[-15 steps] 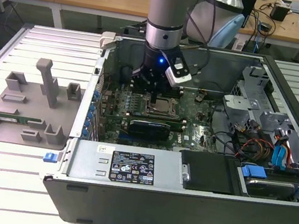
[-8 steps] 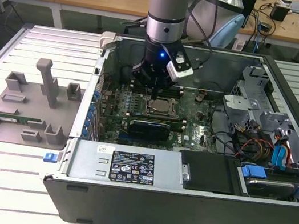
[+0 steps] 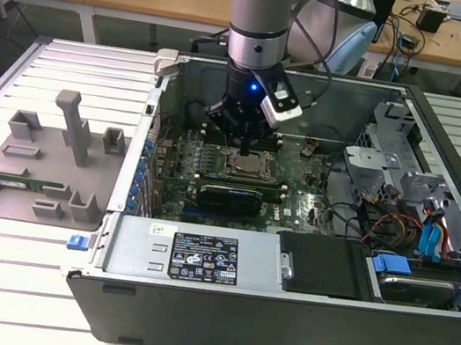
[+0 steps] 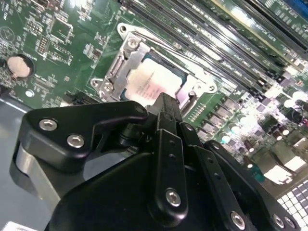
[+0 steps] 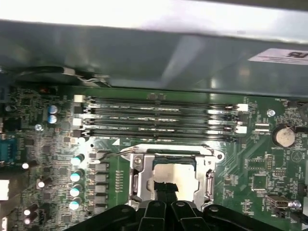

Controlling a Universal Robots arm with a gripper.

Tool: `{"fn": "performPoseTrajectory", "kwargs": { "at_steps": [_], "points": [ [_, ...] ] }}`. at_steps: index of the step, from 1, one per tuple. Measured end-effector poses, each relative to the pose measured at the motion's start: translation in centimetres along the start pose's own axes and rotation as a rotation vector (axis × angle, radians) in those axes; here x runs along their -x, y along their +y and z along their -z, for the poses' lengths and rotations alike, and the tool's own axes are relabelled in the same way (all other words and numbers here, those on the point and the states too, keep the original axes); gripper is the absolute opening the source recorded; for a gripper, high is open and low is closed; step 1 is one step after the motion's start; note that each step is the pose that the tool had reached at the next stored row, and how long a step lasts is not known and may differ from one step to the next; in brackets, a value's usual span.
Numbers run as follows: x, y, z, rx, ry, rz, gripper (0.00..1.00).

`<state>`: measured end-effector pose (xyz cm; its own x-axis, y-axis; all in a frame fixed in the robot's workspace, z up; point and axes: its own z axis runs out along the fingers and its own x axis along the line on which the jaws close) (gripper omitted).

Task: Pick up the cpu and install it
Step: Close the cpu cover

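Directly below the gripper (image 5: 166, 191), whose jaws are pinched together on nothing, the cpu (image 5: 174, 172) lies flat in the metal-framed socket (image 5: 136, 179), an edge hidden under the tips.

The cpu (image 4: 155, 84) is a small square chip with a pale silvery top. It lies flat inside the metal socket frame (image 4: 126, 54) on the green board (image 4: 57, 29).
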<state>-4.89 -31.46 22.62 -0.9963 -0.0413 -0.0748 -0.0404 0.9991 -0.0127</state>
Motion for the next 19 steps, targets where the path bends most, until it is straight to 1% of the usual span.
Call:
{"fn": "performPoseTrajectory", "kwargs": {
  "at_steps": [2,3,4,6,7,9,11,13,17,19],
  "points": [
    [0.15,0.0,-0.04,-0.0029,0.0004,-0.022,0.11],
    [0.2,-0.01,-0.05,-0.0142,0.001,-0.045,0.11],
    [0.27,-0.01,-0.05,-0.0272,0.0014,-0.057,0.11],
    [0.31,-0.01,-0.06,-0.0419,0.0018,-0.066,0.11],
    [0.34,-0.01,-0.06,-0.0437,0.0017,-0.066,0.11],
    [0.56,-0.01,-0.08,-0.0437,0.0018,-0.066,0.11],
    [1.04,-0.03,-0.11,-0.0437,0.0019,-0.065,0.11],
    [1.1,-0.03,-0.04,-0.0444,0.0024,-0.065,0.11],
    [1.17,-0.04,0.71,-0.0442,0.0021,-0.065,0.11],
    [1.21,-0.05,1.32,-0.0447,0.0023,-0.065,0.11]
  ]
}}
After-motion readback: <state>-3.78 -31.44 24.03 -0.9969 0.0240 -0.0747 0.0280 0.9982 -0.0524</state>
